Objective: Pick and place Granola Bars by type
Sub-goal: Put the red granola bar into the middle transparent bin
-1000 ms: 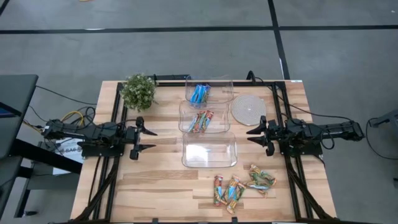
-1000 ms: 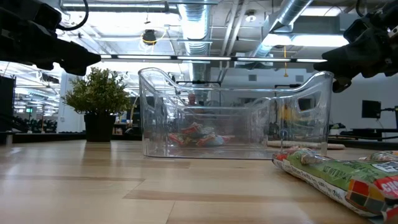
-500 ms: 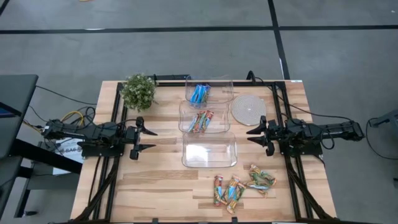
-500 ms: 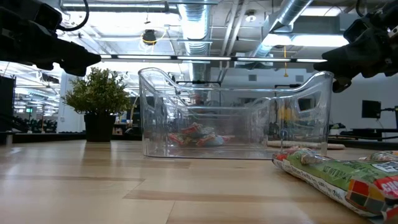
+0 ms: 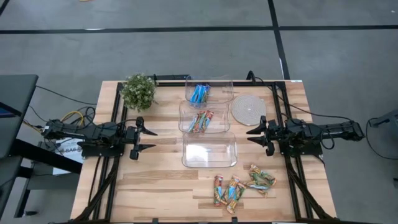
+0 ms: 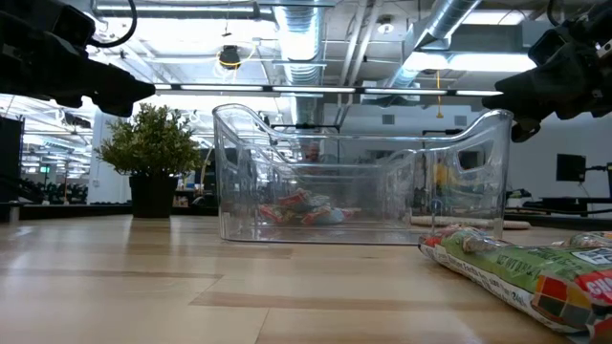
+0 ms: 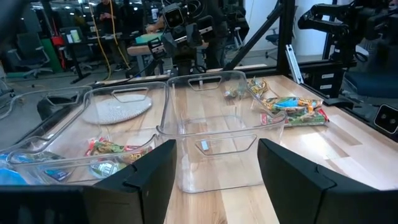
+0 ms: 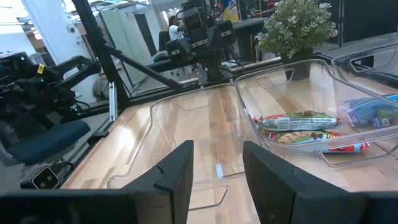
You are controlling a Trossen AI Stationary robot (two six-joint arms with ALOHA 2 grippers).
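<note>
Several loose Granola Bars (image 5: 241,185) on table, near open right pincer (image 5: 252,134), apart

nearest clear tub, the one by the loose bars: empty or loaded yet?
Empty. The nearest clear tub shows only bare wood through its floor from above; the left wrist view also shows nothing inside. The loose granola bars lie outside it.

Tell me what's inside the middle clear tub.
The middle tub holds red-green-orange granola bars, at least two. The high view doesn't show whether more lie underneath them.
</note>
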